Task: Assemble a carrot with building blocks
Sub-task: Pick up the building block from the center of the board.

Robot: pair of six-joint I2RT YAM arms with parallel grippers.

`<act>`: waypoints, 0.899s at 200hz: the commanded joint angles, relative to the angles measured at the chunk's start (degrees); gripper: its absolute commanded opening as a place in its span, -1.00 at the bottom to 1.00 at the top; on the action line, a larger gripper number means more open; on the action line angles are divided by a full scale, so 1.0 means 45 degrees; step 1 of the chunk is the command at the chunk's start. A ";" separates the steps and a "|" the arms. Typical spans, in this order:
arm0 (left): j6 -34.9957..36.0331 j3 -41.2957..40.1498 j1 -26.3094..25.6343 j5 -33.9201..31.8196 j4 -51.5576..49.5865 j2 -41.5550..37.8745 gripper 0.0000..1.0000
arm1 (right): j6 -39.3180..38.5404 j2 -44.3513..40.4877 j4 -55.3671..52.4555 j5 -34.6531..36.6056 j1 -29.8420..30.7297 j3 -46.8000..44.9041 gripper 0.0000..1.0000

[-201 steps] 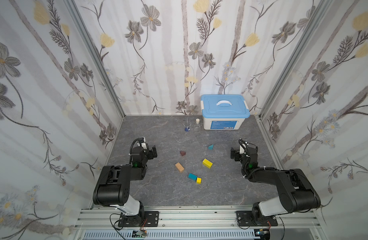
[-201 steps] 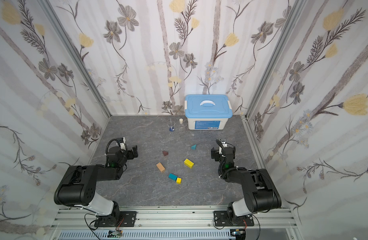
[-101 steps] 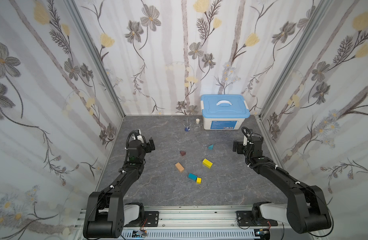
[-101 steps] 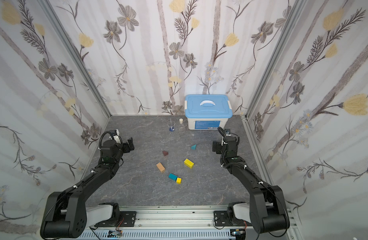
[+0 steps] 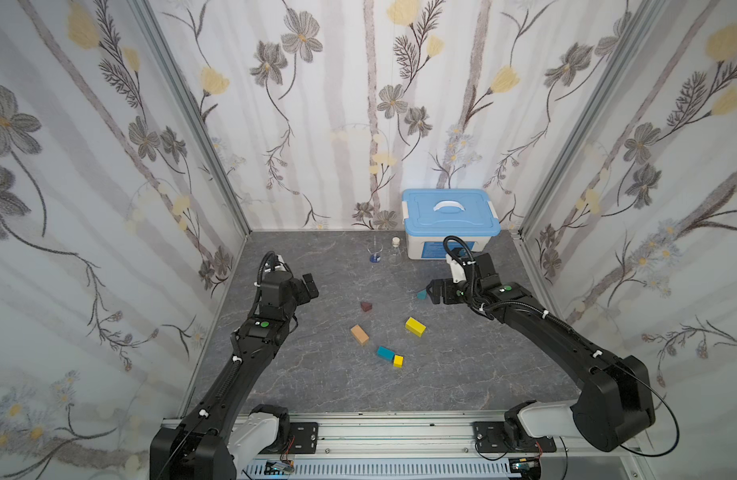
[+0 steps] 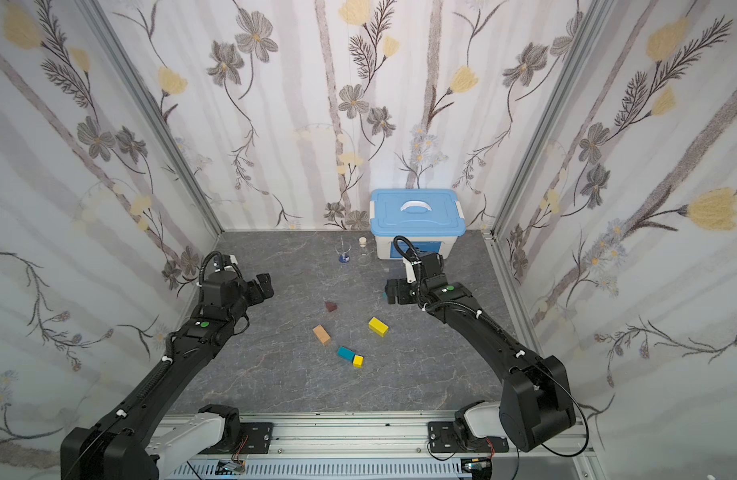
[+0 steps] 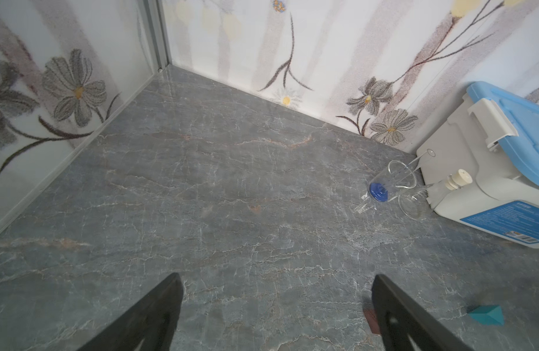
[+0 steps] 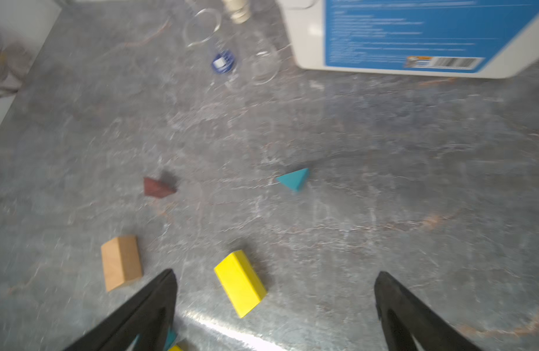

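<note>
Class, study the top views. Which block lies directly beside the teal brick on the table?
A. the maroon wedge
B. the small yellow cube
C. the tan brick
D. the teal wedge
B: in both top views the small yellow cube sits right against one end of the teal brick, with no gap visible between them.

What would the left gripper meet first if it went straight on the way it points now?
Probably only the bare table: in the wrist view nothing lies ahead of the left gripper, between its open fingers, up to the back wall. The beaker stands aside.
</note>
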 commanded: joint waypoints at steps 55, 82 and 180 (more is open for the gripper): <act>-0.2274 0.1216 -0.0424 -0.0759 -0.2871 -0.0308 1.00 | -0.0825 0.3308 -0.2381 0.1177 0.3551 0.1548 0.53; -0.2690 0.0898 -0.0439 -0.0047 -0.2627 -0.0261 1.00 | -0.1140 0.3565 -0.2744 0.2589 0.3544 0.1478 0.60; -0.2839 0.1229 -0.0443 0.0581 -0.1856 0.0787 1.00 | -0.2572 0.5300 -0.2553 0.1752 0.2390 0.1729 0.63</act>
